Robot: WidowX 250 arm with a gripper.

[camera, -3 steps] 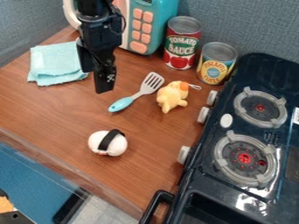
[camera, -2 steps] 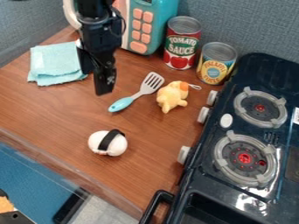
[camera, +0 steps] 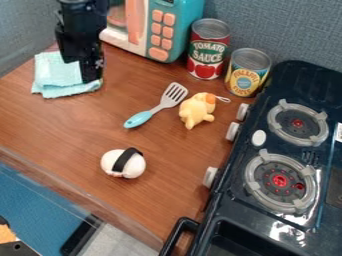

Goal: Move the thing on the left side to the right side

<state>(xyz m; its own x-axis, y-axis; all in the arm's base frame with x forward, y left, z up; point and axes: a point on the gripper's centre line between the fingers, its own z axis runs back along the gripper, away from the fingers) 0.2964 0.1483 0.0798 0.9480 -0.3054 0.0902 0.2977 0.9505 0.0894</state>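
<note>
The hand [camera: 91,78] hangs down over the blue cloth [camera: 52,76].

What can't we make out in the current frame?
Camera view:
- Upper right of the blue cloth: hidden behind the end effector.
- Contact between those two: unclear, overlap from this angle.
- Top of the toy microwave: cut off by the top edge.
- Stove's far right: cut off by the right edge.

Grey-blue, fabric-textured walls [camera: 297,32] rise behind and to the left of a reddish-brown wood-grain desk [camera: 163,182], with a blue surface [camera: 30,192] and a pale grey speckled patch [camera: 113,242] beyond its near edge.
</note>
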